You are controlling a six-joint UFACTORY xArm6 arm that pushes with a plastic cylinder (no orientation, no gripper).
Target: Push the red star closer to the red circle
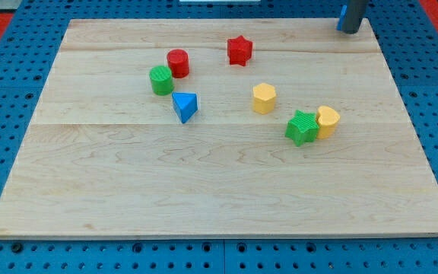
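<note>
- The red star [239, 50] lies near the view's top of the table [219, 190], a little right of the middle line.
- The red circle [178, 62] stands to the view's left of the star, slightly lower, with a clear gap of bare wood between the two.
- A green circle [161, 80] sits just below and left of the red circle, touching it or nearly so.
- A blue triangle [185, 106] lies just below the green circle, towards the view's bottom right of it.
- A yellow hexagon [264, 98] rests alone, below and to the right of the star.
- Further right, a green star [302, 127] and a yellow heart press against each other.
- My tip [348, 30] shows at the view's top right corner, at the table's far edge, right against a blue block and to the right of the red star.
- The rod is a plain tool with no jaws to open or close, and it touches that blue block.
</note>
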